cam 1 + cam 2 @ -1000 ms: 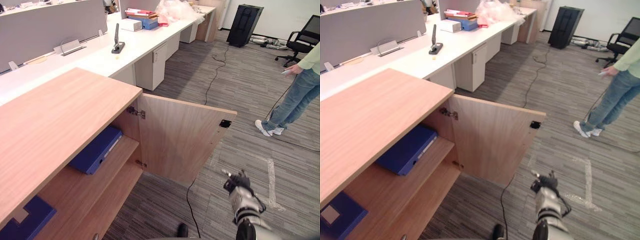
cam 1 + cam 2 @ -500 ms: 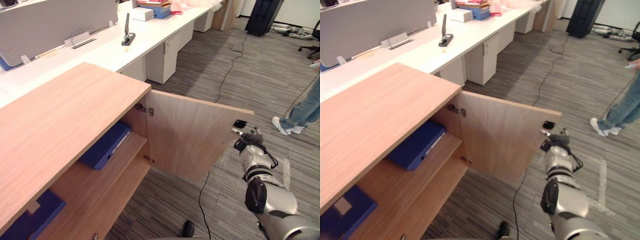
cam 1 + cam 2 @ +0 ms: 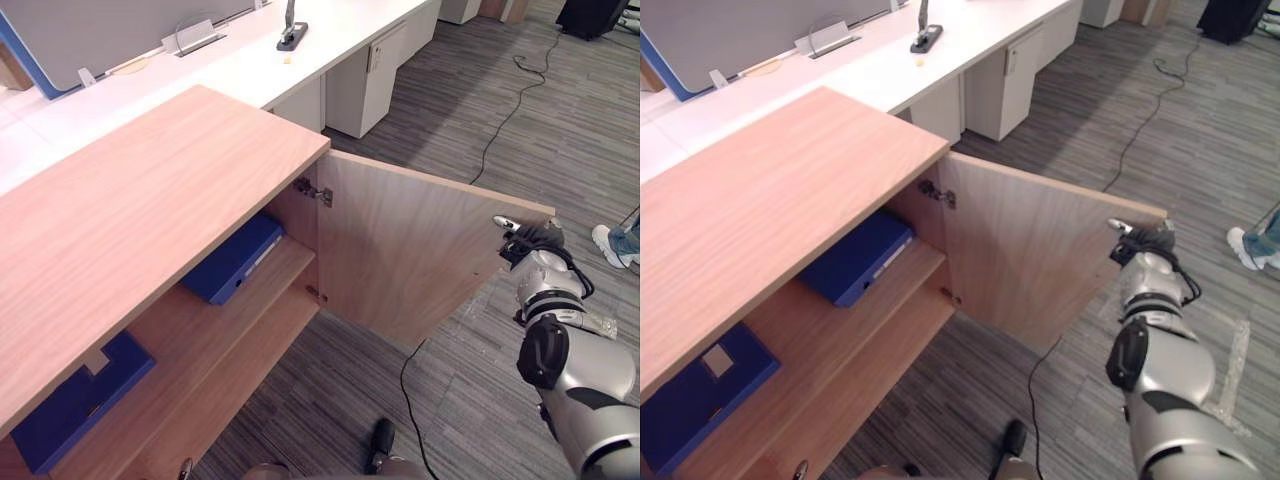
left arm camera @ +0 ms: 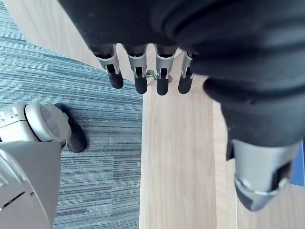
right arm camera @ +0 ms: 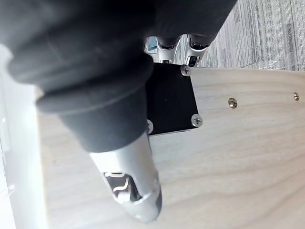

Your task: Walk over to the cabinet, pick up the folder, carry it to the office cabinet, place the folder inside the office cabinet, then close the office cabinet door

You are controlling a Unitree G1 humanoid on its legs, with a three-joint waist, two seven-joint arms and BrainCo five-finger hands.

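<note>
Right hand (image 3: 528, 242) at door (image 3: 410, 255) edge; folder (image 3: 230, 264) label (image 3: 262, 256) seemingly unreadable.

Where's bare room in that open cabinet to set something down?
The cabinet top is bare. On the shelf, a free strip lies between the hinge-side blue folder and the left blue folder. The board below shows bare wood. The right hand crowds the free edge of the door.
</note>
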